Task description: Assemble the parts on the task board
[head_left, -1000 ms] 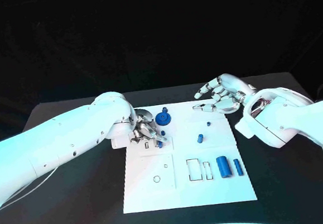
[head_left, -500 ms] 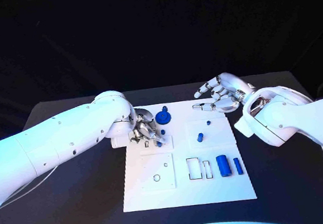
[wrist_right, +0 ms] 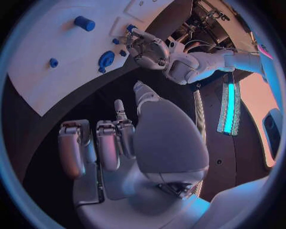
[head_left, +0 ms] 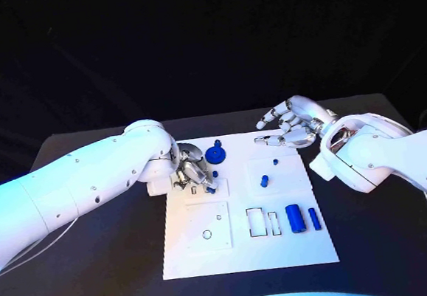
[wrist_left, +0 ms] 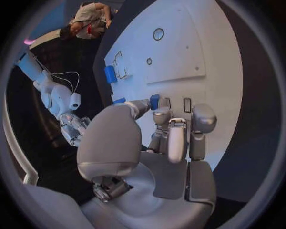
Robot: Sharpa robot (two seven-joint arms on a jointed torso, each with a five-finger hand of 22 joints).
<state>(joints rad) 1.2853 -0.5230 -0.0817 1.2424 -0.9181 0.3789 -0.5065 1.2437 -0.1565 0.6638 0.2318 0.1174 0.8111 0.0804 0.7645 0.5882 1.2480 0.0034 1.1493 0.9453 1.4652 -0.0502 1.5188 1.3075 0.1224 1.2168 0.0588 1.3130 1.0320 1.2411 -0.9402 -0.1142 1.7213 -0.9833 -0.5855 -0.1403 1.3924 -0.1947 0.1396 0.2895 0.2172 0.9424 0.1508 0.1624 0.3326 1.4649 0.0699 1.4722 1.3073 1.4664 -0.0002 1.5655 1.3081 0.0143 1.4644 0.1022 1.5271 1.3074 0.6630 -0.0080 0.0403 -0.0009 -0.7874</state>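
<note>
Left hand (head_left: 192,172) sits low over the far-left part of the white task board (head_left: 250,254), its fingertips (wrist_left: 155,101) pinching a small blue peg (head_left: 211,188) against the board beside two narrow slots. Right hand (head_left: 294,125) hovers above the board's far right corner, fingers spread and holding nothing. A round blue disc with a stem (head_left: 216,153) lies just beyond the left hand. Two small blue pegs (head_left: 264,181) rest mid-board, and two blue cylinders (head_left: 296,220) lie side by side nearer the robot, beside rectangular outlines.
</note>
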